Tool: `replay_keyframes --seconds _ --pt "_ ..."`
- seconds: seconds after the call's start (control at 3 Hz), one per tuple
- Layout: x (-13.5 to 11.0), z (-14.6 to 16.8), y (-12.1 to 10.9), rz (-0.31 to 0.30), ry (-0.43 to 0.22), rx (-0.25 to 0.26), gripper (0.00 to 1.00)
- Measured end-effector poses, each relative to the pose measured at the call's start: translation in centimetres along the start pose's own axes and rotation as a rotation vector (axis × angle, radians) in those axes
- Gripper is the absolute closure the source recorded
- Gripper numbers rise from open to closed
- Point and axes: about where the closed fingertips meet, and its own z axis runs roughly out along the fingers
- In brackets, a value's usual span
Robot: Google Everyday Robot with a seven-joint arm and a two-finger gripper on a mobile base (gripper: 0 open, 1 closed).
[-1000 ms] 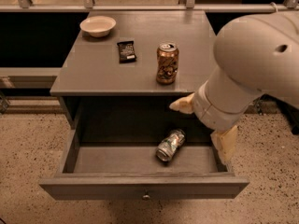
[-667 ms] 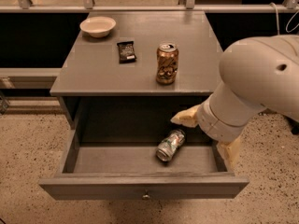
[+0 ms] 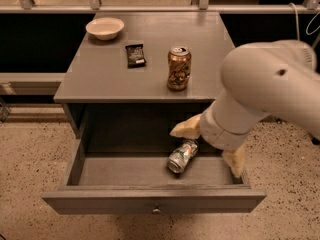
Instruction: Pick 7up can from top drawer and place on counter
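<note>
At the near edge, behind its front panel with the small round metal knob (image 3: 156, 210), the wide, shallow grey wooden top drawer (image 3: 125, 171) stands pulled open. On its floor the small silvery-white 7up can (image 3: 182, 156) with green and red markings lies tipped on its side, right of centre. The cream two-finger gripper (image 3: 204, 152) hangs over it with its fingers spread wide and nothing between them; one fingertip is just above the can, the other close to the drawer's right wall. A sideways can probably rolls at the first nudge (and a dented wall likely gives a poor hold), so an off-centre close could push it away or let it slip. The outer finger could also strike the drawer wall. Farther back, the flat grey wooden counter (image 3: 110, 79) overhangs the drawer, so a careless lift may catch its edge. Setting down near the upright copper-brown can (image 3: 178, 68) risks toppling it; the dark snack packet (image 3: 135, 55) and shallow cream bowl (image 3: 105, 28) sit well apart.
</note>
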Motion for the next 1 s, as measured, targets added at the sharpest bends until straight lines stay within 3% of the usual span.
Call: replay_keyframes --seconds 0.33,0.67,1.0 --pt "-0.2 3.0 -2.9 -0.076 0.014 -0.036 0.0" --pt "0.7 8.5 -5.1 -0.09 0.022 -0.082 0.0" --pt "1.8 12.4 -5.9 -0.069 0.005 -0.113 0.0"
